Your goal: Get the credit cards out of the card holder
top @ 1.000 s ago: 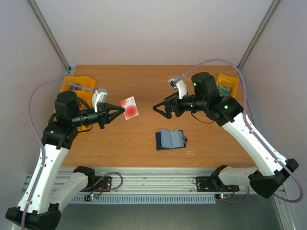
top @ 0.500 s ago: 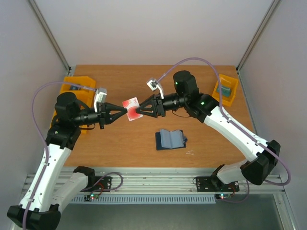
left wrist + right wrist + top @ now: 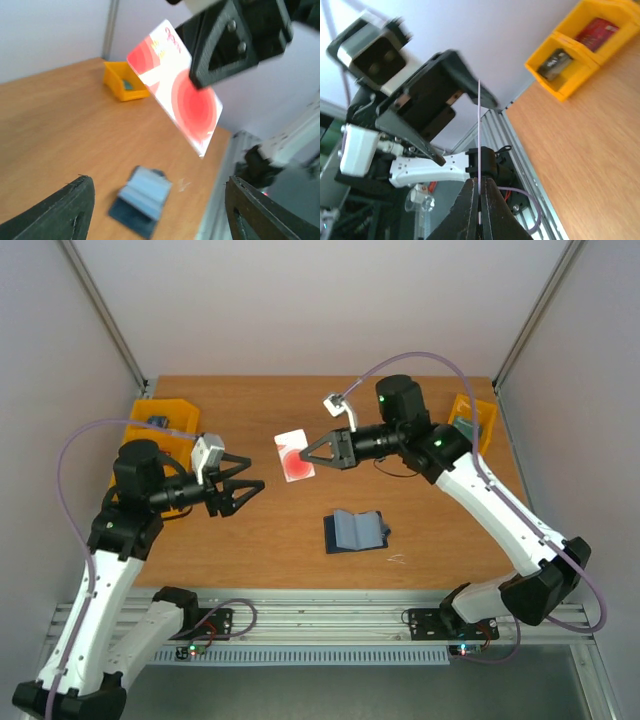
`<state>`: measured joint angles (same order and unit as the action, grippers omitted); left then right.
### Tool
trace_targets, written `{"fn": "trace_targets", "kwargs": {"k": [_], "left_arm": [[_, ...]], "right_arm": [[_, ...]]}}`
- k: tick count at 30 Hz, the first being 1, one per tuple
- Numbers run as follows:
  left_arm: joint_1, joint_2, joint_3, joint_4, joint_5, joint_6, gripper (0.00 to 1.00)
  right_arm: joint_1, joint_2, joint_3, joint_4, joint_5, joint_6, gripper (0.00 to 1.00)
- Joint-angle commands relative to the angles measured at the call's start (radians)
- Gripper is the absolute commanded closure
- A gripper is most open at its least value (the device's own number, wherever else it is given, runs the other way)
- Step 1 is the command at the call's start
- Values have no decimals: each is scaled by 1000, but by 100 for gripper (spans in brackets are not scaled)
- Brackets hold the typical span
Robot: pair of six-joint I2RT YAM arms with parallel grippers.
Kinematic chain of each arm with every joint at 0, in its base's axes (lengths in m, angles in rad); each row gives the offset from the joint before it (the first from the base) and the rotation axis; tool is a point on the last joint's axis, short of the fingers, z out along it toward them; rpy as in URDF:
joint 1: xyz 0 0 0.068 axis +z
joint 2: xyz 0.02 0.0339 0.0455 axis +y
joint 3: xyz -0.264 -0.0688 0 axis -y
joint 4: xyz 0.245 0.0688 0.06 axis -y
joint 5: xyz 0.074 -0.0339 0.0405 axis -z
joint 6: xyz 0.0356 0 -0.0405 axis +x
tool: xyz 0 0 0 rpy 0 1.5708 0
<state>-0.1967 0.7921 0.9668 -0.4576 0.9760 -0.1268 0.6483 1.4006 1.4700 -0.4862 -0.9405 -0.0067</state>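
Card [image 3: 294, 456]: pale white-pink plastic rectangle with red round mark, pinched aloft by right gripper [image 3: 308, 454].
Left gripper [image 3: 256, 470]: spread, empty, near-left of card.
Card holder [image 3: 356, 531]: dark navy folding wallet, laid open, nearer right arm [image 3: 500, 515].

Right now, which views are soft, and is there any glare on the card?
Top external: sharp, even light, no glare on the card. Left wrist: soft all over, card print fuzzy, wallet blurred. Right wrist: card edge-on, just a thin line; yellow bins slightly soft.

Wooden table [image 3: 240, 540], pale walls [image 3: 300, 300]
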Motion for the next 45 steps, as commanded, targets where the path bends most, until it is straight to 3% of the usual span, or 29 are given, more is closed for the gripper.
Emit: {"fn": "trace_targets", "kwargs": {"k": [1, 2, 4, 8, 12, 14, 18, 20, 26, 30, 35, 38, 40, 41, 45], "left_arm": [[-6, -96, 61, -226, -222, 679, 28], [-9, -114, 53, -200, -265, 832, 27], [-16, -130, 40, -98, -357, 949, 26], [-39, -92, 80, -15, -434, 1026, 28], [-121, -99, 46, 29, -457, 1220, 29], [-154, -129, -40, 175, -459, 1409, 27], [-183, -128, -239, 626, -332, 1814, 25], [-197, -94, -269, 748, -284, 1919, 27], [-234, -12, -249, 813, -308, 2014, 33], [-247, -3, -241, 753, -313, 2060, 42], [-254, -34, -241, 690, -297, 2058, 71], [-256, -59, -244, 636, -295, 2068, 98], [-256, -75, -258, 623, -303, 2078, 100], [-256, -83, -262, 604, -318, 2087, 100], [-256, -121, -211, 350, -512, 2097, 100]], "right_arm": [[-44, 11, 127, -351, 94, 26, 99], [-44, 18, 150, -415, 128, 26, 99], [-44, 13, 157, -431, 163, 71, 99], [-44, -3, 118, -282, 178, 239, 99], [-44, 44, 171, -234, 89, 296, 99], [-38, 77, 236, -314, 73, 246, 99], [-11, 128, 342, -478, 90, 153, 99], [6, 134, 352, -483, 92, 149, 99], [53, 155, 358, -453, 79, 148, 99], [73, 175, 383, -449, 73, 140, 99], [74, 188, 387, -450, 80, 133, 99], [73, 196, 398, -454, 92, 121, 99], [72, 200, 411, -470, 118, 103, 99], [69, 199, 421, -486, 144, 93, 93], [7, 152, 424, -554, 283, 50, 28]]}}
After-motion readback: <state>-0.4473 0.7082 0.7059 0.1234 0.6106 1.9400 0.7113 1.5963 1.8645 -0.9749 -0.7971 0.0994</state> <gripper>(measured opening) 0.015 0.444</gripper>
